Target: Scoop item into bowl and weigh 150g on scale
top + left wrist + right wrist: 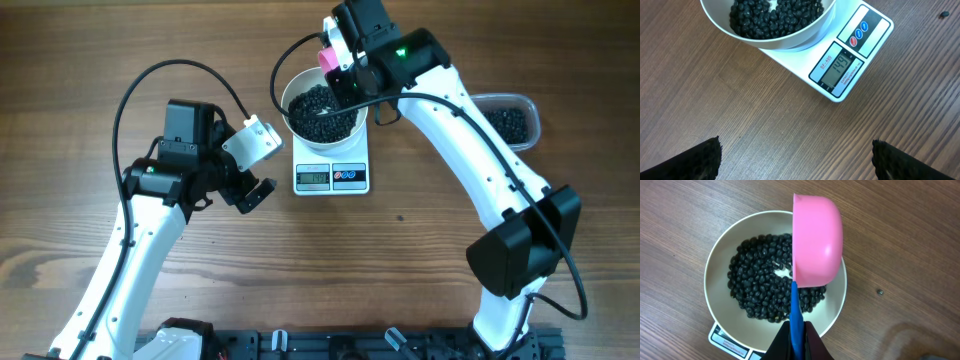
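table [100, 60]: brown wood-grain top, grain running left to right
scale [332, 177]: white, flat on the table near the middle, display and three round buttons towards the front edge
tub [537, 125]: clear plastic, right of the scale and well apart from it, partly hidden
stray bean [880, 292]: one black bean on bare wood, near the scale, not touching it

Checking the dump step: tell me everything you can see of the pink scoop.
The pink scoop is a small round cup, smooth and plastic-looking, on a slim blue handle. The shut right claw pinches that handle. The cup is tipped on its side, its mouth to the left in the wrist camera's view, over the white bowl near the rim, above the black beans. Its inside is hidden; whether it touches the bowl cannot be told.
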Robot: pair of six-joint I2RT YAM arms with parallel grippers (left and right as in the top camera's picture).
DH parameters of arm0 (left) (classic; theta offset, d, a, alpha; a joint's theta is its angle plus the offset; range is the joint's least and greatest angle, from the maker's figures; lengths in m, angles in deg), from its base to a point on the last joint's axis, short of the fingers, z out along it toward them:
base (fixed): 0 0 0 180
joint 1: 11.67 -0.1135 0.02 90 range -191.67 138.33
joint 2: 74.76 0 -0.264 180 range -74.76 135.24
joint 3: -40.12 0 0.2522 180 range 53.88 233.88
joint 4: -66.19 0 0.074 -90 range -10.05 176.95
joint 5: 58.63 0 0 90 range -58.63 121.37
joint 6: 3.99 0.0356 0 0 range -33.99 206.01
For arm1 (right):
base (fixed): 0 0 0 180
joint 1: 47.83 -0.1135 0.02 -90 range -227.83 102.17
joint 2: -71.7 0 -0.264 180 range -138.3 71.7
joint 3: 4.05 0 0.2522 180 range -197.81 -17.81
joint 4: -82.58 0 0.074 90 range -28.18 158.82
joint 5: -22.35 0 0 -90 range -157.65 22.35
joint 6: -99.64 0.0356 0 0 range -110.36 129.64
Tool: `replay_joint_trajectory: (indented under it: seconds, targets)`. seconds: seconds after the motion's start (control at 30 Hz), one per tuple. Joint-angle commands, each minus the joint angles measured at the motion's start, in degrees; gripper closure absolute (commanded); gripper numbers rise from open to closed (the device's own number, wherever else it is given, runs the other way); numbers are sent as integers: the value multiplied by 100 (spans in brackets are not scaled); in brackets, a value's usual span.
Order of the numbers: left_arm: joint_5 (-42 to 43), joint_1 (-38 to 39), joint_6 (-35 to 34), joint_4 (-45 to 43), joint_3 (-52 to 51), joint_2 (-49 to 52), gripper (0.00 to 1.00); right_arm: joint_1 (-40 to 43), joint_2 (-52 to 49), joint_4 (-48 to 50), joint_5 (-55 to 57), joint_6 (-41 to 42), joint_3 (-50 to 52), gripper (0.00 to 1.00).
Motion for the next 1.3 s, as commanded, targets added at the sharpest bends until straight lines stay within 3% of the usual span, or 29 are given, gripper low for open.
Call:
replay_joint_trajectory:
  seconds: [0.0,0.23,0.47,0.7,1.0,1.27]
  targets:
    - [107,-26,90,-13,-48,7,0,28,138,35,-291,-26,-79,96]
    - [107,-26,90,-13,-48,7,0,308,138,33,-1080,179,-79,96]
    - [107,-26,90,-13,-48,7,0,1060,138,22,-2765,223,-79,96]
    - [107,-26,90,-13,-48,7,0,1779,160,-210,-3762,221,-79,96]
    - [107,-26,90,-13,-48,7,0,2769,562,-911,-3744,205,-79,96]
    - [107,-26,90,-13,-48,7,0,4050,809,-2055,-2636,203,-79,96]
